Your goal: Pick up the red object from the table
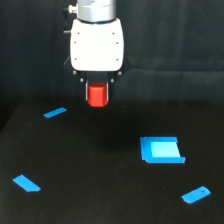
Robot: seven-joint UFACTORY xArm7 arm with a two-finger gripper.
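The red object [98, 95] is a small stubby red-orange prism held between the fingers of my gripper [98, 95], under the white gripper body at the top centre of the exterior view. The gripper is shut on it and holds it clear above the black table [100, 180]. The thin dark fingers [87, 91] flank it on both sides.
Flat blue pieces lie on the table: a thin strip [55, 113] at the exterior view's left, a slanted piece [26, 183] at the lower left, a blue tape frame around a pale cyan patch at the right, and a small rounded piece [196, 194] at the lower right.
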